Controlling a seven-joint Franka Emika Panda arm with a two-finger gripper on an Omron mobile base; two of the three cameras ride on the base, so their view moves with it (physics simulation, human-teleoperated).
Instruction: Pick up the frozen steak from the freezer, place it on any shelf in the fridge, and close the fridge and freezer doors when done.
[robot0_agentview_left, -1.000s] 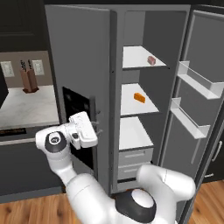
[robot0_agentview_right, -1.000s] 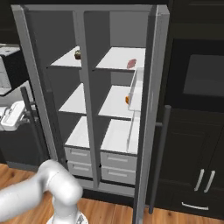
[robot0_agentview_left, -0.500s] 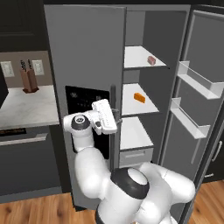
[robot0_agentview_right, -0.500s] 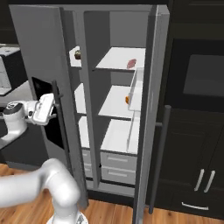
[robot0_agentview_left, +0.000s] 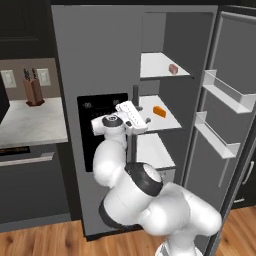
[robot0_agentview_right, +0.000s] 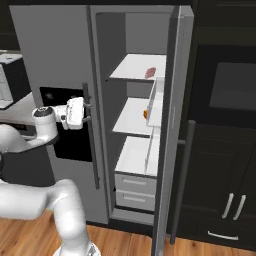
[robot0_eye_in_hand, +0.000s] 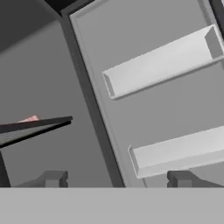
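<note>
The frozen steak (robot0_agentview_left: 173, 69) (robot0_agentview_right: 150, 73) lies on the topmost white shelf (robot0_agentview_left: 154, 66) (robot0_agentview_right: 131, 68) of the fridge, and a pink sliver of the steak (robot0_eye_in_hand: 29, 119) peeks over a shelf edge in the hand view. The freezer door (robot0_agentview_left: 95, 65) (robot0_agentview_right: 50, 50) with its black dispenser panel stands shut or almost shut. My gripper (robot0_agentview_left: 143, 121) (robot0_agentview_right: 89, 113) (robot0_eye_in_hand: 117, 179) is open at that door's bar handle (robot0_agentview_left: 134, 97) (robot0_agentview_right: 86, 100), with nothing between its fingers. The fridge door (robot0_agentview_left: 225, 125) (robot0_agentview_right: 172, 100) stands wide open, its inner bins (robot0_eye_in_hand: 162, 61) facing the hand camera.
An orange wedge (robot0_agentview_left: 159, 111) (robot0_agentview_right: 145, 114) sits on the fridge's middle shelf, with grey drawers (robot0_agentview_right: 132, 187) below. A counter (robot0_agentview_left: 30, 120) with a knife block (robot0_agentview_left: 32, 92) lies to the left. Black oven cabinets (robot0_agentview_right: 230, 100) stand right of the open fridge door.
The freezer door has swung from wide open to shut or nearly so, with my hand moving right along with it. The steak and the fridge door have not moved.
</note>
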